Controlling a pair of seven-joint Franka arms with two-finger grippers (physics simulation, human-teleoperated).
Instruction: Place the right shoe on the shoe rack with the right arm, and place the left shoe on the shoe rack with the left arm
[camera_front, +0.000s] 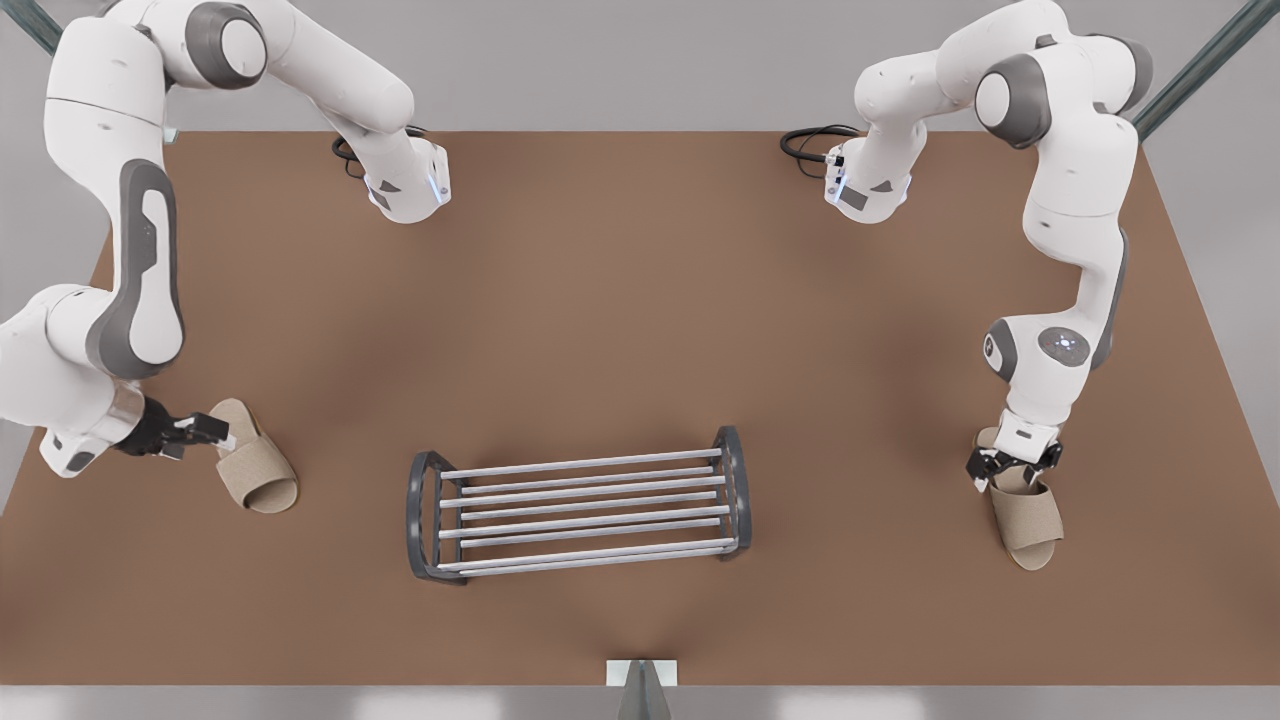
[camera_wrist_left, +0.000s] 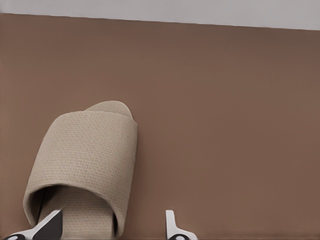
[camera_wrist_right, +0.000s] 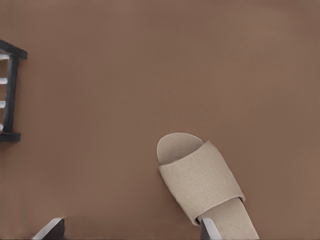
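The shoe rack stands low at the table's front middle, nothing on its silver bars; its dark end frame is in the right wrist view. The right shoe, a beige open-toe slipper, lies flat at the front view's left. My right gripper hangs open at its heel end, one fingertip over the heel. The left shoe, a matching slipper, lies at the front view's right. My left gripper is open at its heel, one fingertip inside the strap opening.
Brown table with wide bare room between the shoes and the rack. Black cables lie by the arm bases at the back. A small white bracket sits at the front edge.
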